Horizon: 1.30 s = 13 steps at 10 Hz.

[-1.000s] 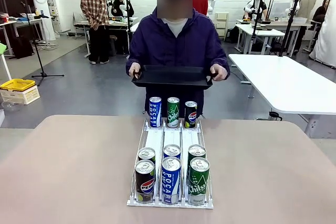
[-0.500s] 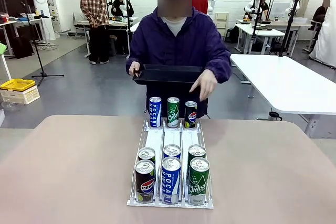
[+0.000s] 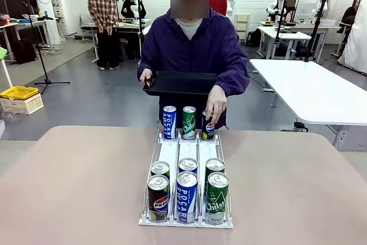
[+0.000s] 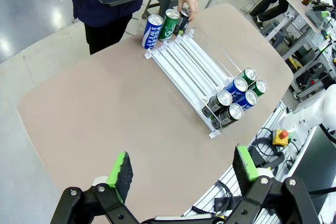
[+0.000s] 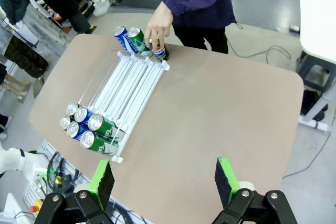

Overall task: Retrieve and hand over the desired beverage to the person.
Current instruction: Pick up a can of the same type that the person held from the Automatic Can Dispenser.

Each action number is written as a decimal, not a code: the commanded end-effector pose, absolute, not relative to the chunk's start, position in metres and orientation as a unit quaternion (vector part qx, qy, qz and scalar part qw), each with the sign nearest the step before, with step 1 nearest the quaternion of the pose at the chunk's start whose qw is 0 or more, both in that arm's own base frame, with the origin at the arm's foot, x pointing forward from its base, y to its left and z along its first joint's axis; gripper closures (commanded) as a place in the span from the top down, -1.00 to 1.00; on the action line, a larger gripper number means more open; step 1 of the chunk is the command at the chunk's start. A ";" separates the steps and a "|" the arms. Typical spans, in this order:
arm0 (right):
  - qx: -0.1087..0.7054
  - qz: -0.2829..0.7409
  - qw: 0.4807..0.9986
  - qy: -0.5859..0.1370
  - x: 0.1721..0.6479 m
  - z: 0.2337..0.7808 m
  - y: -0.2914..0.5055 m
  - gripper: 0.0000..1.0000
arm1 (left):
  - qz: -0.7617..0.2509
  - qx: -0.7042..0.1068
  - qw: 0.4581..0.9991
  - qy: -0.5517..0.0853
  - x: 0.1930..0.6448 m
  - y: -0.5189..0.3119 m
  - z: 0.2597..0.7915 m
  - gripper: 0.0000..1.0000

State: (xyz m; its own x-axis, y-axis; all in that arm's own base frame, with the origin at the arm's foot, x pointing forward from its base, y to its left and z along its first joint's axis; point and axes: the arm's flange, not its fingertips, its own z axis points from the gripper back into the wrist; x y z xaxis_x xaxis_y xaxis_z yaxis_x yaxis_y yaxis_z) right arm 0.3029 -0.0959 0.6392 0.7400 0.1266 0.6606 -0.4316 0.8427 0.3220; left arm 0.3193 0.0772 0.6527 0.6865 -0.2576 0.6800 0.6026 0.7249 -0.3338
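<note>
Item: Pepsi can (image 3: 158,198), rack (image 3: 170,154) near-left slot, same as far can (image 3: 209,125) under person's hand (image 3: 216,104); prob. full/heavy, stiff, slick, so grip mid-body; left gripper (image 4: 182,166) & right gripper (image 5: 164,179) wide open, empty.

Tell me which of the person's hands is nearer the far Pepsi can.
Left. Their left hand touches the Pepsi can; their right hand holds the tray edge, higher up.

Cans (image 3: 187,190) in rack (image 3: 170,153) on table (image 3: 74,187)
</note>
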 end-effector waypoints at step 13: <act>0.239 0.162 0.900 -0.326 0.302 0.639 -0.096 1.00 | -0.256 -0.271 0.875 -0.309 0.319 0.080 0.654 1.00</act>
